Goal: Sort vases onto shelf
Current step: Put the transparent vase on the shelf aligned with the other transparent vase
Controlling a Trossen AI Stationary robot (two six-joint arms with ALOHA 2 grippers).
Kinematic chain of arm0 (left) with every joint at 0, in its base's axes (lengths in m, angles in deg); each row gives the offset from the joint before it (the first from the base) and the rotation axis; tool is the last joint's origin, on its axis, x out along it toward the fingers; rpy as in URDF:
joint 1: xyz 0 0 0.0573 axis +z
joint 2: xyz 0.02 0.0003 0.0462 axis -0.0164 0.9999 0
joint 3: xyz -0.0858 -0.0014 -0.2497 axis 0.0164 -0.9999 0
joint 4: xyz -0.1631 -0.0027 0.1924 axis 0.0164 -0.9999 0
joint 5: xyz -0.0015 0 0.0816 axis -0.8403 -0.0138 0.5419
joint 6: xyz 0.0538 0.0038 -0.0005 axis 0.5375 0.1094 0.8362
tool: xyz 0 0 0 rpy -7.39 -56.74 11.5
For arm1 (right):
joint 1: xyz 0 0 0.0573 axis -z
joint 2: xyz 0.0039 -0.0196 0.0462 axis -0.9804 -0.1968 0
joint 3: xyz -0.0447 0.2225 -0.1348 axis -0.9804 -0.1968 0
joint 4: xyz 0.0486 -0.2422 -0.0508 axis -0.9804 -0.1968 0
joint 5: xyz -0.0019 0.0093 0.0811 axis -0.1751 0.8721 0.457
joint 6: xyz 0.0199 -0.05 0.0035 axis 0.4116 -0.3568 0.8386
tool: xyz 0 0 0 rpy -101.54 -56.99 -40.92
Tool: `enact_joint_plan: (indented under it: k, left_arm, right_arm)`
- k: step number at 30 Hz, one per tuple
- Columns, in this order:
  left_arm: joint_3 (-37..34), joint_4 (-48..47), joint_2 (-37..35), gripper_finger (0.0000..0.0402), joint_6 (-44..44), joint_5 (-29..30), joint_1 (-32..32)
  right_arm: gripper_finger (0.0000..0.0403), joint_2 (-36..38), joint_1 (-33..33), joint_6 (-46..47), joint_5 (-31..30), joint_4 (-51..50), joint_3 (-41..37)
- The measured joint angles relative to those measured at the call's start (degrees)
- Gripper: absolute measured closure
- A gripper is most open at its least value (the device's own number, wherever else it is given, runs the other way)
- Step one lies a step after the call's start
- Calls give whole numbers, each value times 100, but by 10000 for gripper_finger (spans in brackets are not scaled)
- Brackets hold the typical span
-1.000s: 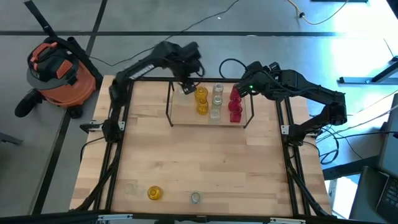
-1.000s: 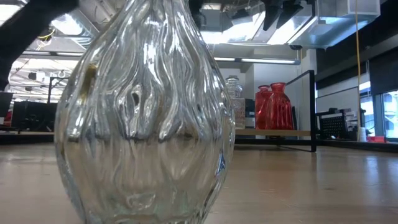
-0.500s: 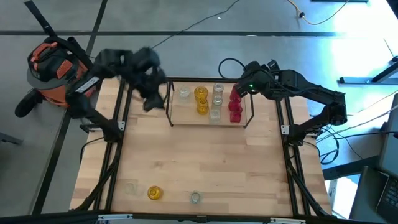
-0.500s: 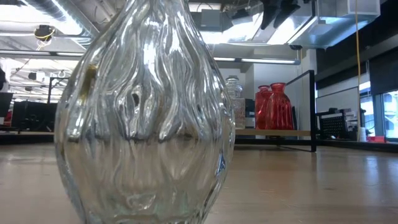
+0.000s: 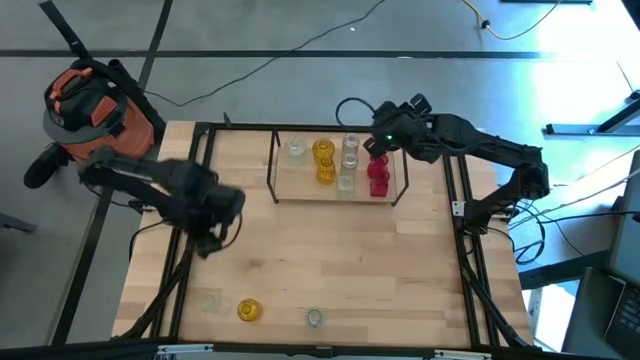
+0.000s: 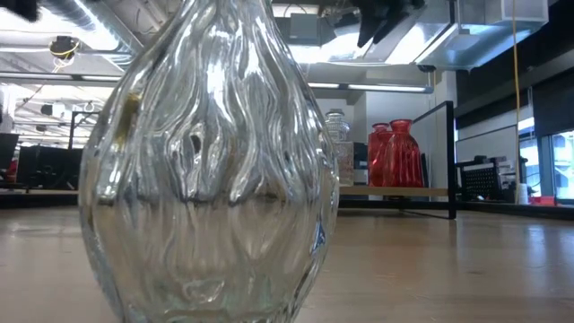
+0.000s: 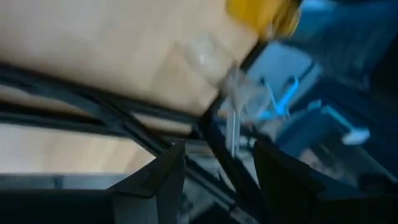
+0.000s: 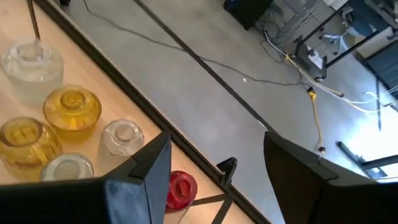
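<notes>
Right gripper (image 8: 214, 180) open above red vases (image 5: 378, 176) on shelf (image 5: 290, 186).

A grey concrete floor (image 5: 300, 40) surrounds the wooden table (image 5: 320, 270), crossed by dark seams and thin loose cables (image 5: 290, 55). An orange and black shop vacuum (image 5: 95, 110) stands by the table's far left corner. Across the room, ceiling light panels (image 6: 377, 54) glow, with a window (image 6: 563, 166) at right and dark desks far left.
</notes>
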Motion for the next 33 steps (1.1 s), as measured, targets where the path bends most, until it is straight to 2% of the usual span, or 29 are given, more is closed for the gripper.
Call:
enact_joint_plan:
  k: [4, 7, 9, 11, 14, 17, 25, 33]
  left_arm:
    - [-721, 1264, -267, 219, -838, -449, -816]
    - [-1088, 2406, -398, 219, -1485, -386, -1353]
    - [-1265, 2998, -406, 219, -1821, -87, -1688]
    - [-1384, 3324, -397, 219, -2048, 582, -2027]
    - [-1411, 3466, -369, 219, -2307, 1614, -2522]
    - [-1418, 3433, -338, 219, -2626, 2095, -2917]
    - [-1418, 3479, -340, 219, -3163, 2439, -3767]
    - [-1418, 3637, 6, 219, -3443, 2798, -4041]
  right_arm:
    - [192, -153, 0, -159, 205, -15, -1]
    - [192, -236, 0, -277, 407, -23, -1]
    - [192, -275, 0, -328, 475, -38, -1]
    - [192, -313, 0, -335, 505, -47, -1]
    - [192, -356, 0, -376, 506, -48, -1]
    - [192, -389, 0, -388, 513, -50, -1]
    - [192, -389, 53, -746, 621, 126, -1]
    - [192, -389, 301, -760, 1061, 111, -1]
